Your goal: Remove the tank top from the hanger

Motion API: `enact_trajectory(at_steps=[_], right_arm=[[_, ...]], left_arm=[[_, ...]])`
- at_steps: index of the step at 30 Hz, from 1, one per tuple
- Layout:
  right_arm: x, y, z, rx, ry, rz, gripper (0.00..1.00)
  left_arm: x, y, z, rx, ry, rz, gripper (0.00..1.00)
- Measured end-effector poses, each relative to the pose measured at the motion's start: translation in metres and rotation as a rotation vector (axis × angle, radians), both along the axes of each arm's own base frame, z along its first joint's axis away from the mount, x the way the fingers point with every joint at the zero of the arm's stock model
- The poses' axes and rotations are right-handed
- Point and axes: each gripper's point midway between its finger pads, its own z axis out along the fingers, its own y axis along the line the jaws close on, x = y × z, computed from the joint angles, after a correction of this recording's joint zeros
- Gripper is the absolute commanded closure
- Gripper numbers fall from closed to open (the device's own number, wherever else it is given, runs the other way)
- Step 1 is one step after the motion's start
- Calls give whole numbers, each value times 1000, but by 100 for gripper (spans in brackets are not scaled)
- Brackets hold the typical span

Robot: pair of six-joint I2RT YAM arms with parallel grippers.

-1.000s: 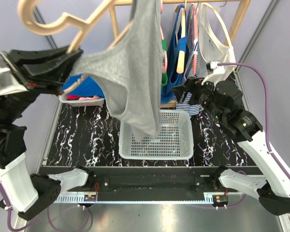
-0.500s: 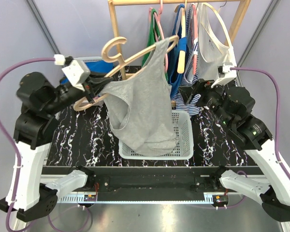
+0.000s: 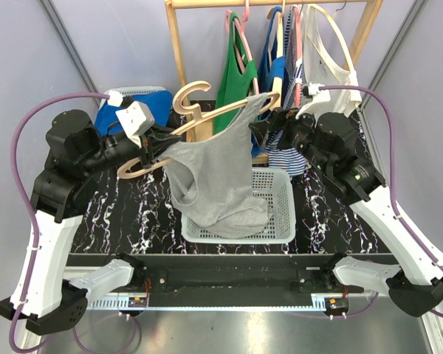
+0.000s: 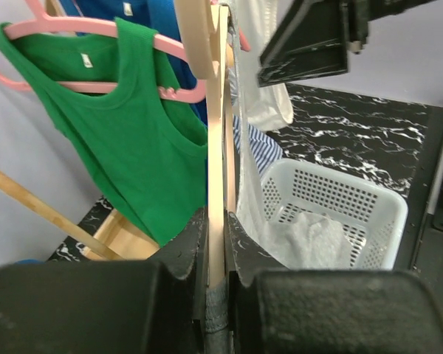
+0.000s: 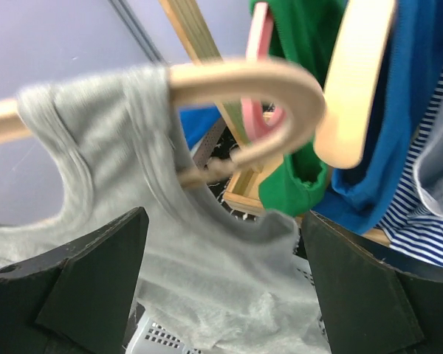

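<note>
This grey tank top [image 3: 214, 184] is light and floppy, so with my left gripper [image 3: 159, 144] clamped on the wooden hanger [image 3: 207, 122], my wide-open right gripper [image 3: 264, 131] should pinch the strap [image 5: 144, 118].

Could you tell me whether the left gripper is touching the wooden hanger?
Touching: left wrist view shows the left gripper clamped on both faces of the wooden hanger.

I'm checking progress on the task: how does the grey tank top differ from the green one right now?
The grey tank top hangs on a wooden hanger clamped in the left gripper; the green tank top hangs on a pink hanger at the rack. The grey one's hem drops into the white basket; the green one hangs clear of it. Both are sleeveless tops on hangers.
</note>
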Motion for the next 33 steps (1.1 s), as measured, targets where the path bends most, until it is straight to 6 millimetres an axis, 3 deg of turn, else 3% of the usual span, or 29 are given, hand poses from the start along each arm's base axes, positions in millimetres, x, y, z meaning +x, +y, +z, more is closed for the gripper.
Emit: enact_trajectory(at_steps=[5, 15, 21, 22, 27, 33], right_arm=[[4, 14, 6, 28, -13, 48, 5], [-7, 31, 27, 98, -67, 157, 9], [-5, 36, 28, 114, -63, 168, 24], [-4, 36, 27, 115, -59, 168, 32], [-3, 37, 26, 118, -53, 162, 57], [-11, 27, 30, 116, -58, 146, 64]], left_arm=[[-4, -2, -5, 10, 20, -17, 100], [-9, -4, -13, 20, 35, -34, 100], [-11, -6, -12, 19, 35, -41, 100], [-11, -6, -12, 19, 34, -41, 100], [-15, -4, -11, 17, 28, -41, 100], [-15, -3, -12, 22, 26, -38, 100]])
